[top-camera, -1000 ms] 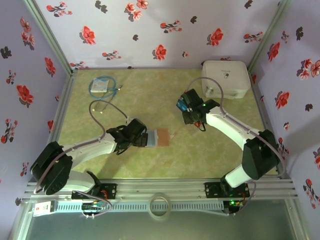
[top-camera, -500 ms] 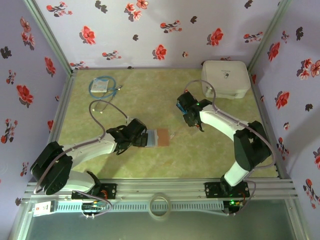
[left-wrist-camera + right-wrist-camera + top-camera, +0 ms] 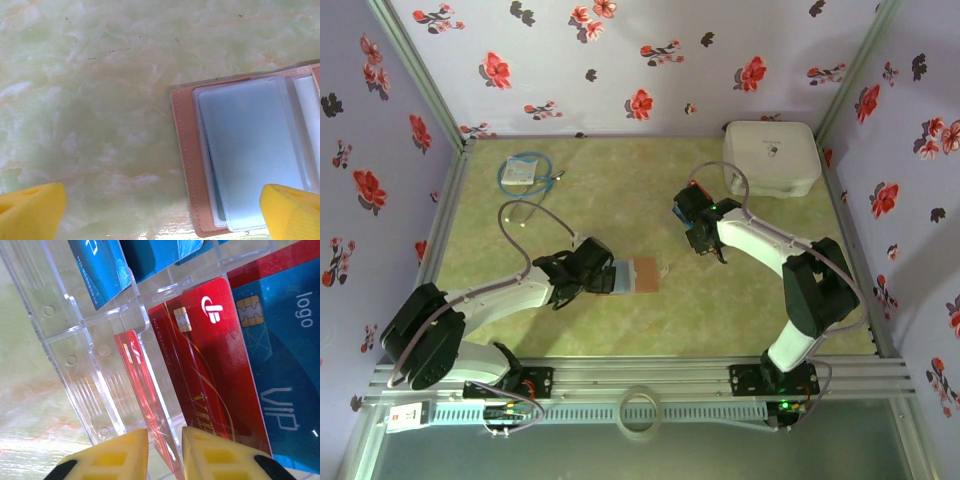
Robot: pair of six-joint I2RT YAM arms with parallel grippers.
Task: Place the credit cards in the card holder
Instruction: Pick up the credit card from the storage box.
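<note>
— Over on the right, what's that right gripper (image 3: pixel 164 439) doing?
— Jaws narrow, either side of a red card (image 3: pixel 150 405) standing in the clear tray (image 3: pixel 65 340) among the credit cards (image 3: pixel 280 365). Not pinched yet, still closing.
— And the left gripper (image 3: pixel 160 212)?
— Spread wide above the card holder (image 3: pixel 186 165), which lies open.

White zip case (image 3: pixel 772 157) at 1 o'clock on the green marbled bench (image 3: pixel 610 190), blue-cable packet (image 3: pixel 525 170) at 11, well apart. Clear divided tray (image 3: pixel 85 350). Pale ring (image 3: pixel 620 412) at 6.
</note>
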